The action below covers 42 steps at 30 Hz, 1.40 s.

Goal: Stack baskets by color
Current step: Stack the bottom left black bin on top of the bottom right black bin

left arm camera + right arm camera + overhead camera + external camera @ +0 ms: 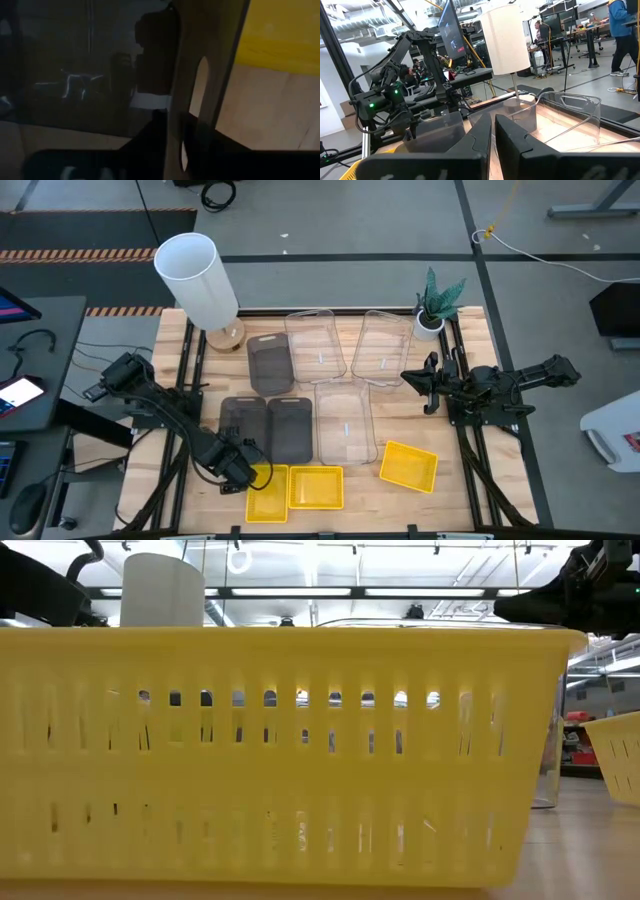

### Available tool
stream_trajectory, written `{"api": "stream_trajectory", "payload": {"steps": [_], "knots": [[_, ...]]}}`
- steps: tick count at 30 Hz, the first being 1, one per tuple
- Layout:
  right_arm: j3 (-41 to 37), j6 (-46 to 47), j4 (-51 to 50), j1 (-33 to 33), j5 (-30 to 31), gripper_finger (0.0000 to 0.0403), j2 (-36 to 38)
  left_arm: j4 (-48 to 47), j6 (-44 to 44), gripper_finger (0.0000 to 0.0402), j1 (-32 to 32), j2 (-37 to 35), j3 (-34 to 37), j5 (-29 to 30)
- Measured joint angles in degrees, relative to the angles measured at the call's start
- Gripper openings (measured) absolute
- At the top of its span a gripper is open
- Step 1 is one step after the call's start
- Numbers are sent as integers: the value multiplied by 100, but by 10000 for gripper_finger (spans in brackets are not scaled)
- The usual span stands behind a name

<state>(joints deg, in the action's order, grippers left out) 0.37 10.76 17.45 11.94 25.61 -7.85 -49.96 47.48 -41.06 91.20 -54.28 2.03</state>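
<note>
Left gripper [240,467] at 7 o'clock: jaws pinching a grey basket [243,425] wall. No stacks yet; yellow baskets [316,487] line 6 o'clock, grey and clear baskets [346,423] lie singly mid-desk. Right gripper [424,383] at 3 o'clock: jaws pressed together, empty.

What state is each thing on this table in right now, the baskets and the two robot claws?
yellow baskets: three, unstacked, two side by side at the front edge, one apart
grey baskets: three, unstacked, lying flat
clear baskets: three, unstacked, lying flat
left gripper: low at the grey and yellow baskets, closed on a grey basket's wall
right gripper: shut, empty, waiting at the table's right side
</note>
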Motion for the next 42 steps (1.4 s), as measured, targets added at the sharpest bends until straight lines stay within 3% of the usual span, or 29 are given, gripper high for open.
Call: {"api": "stream_trajectory", "payload": {"steps": [3, 8, 14, 20, 27, 34, 42], "knots": [[1, 0, 0, -1, 2, 30, 2, -4, 74, 11, 0, -9, 0, -192], [0, 0, -1, 0, 2, 30, 2, -324, 211, 12, 0, -17, -252, -509], [0, 0, 1, -2, 2, 30, 2, -1439, 243, 6, -3, -20, -1137, -561], [1, 0, 1, 0, 0, 30, 0, -2370, 248, 6, -2, -21, -2038, -194], [2, 0, 1, 1, 2, 30, 0, -2817, 211, 6, -4, -22, -2684, 308], [1, 0, 1, 0, 2, 30, 1, -2712, -3, 6, -8, -22, -2977, 1021], [-1, 0, 1, -1, -1, 30, 2, -1683, -417, 7, 191, 83, -2973, 2074]]}}
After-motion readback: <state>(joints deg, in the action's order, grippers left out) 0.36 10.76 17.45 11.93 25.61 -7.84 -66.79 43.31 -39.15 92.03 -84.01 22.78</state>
